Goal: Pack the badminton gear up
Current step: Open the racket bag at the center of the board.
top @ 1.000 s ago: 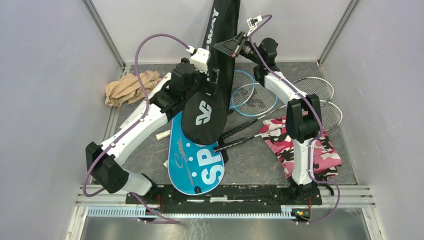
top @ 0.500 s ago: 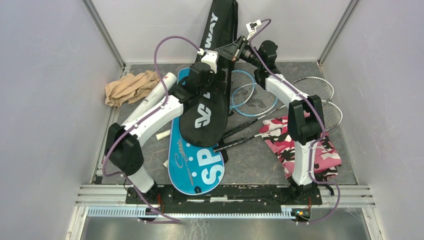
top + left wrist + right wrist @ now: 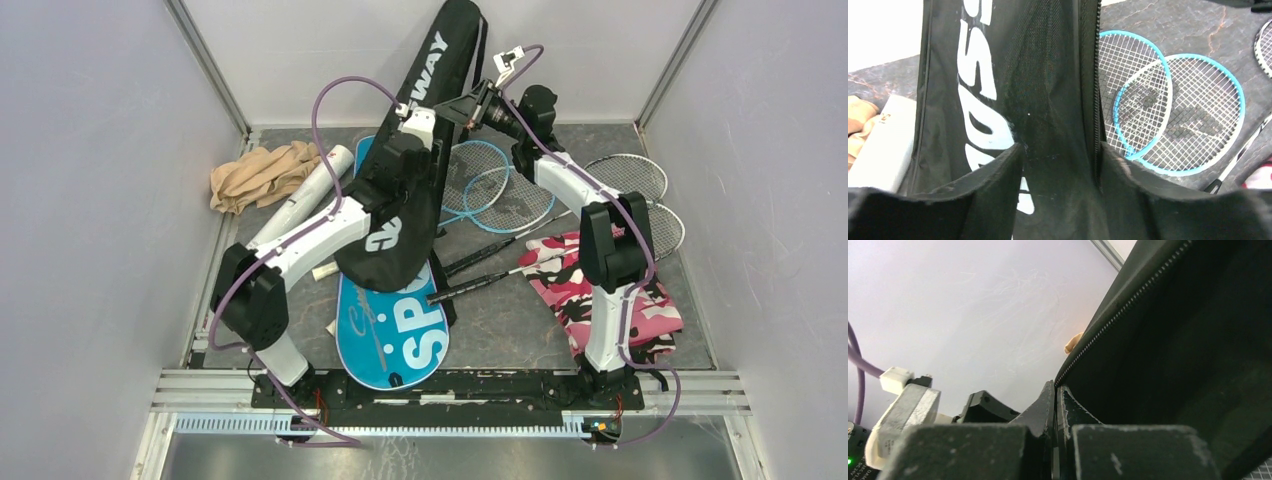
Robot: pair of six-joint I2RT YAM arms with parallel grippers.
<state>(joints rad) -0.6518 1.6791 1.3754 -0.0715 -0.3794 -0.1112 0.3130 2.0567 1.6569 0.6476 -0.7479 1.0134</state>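
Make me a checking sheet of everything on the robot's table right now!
Surface: dark table, crowded.
Job's things: black cover tilted up, its wide end on the blue cover; blue rackets, silver rackets and white tube lie loose.
Clutter: tan cloth, pink camo cloth.
Tools: right tool shut on black cover's zip edge; left tool straddles it, grip unclear.
Cables: purple cables, looping in the air.
Surroundings: pale walls; nothing else seen.

Robot lab test cell: plain white panel walls (image 3: 90, 200), aluminium frame rails (image 3: 205, 62), dark stone-patterned tabletop (image 3: 500, 325).
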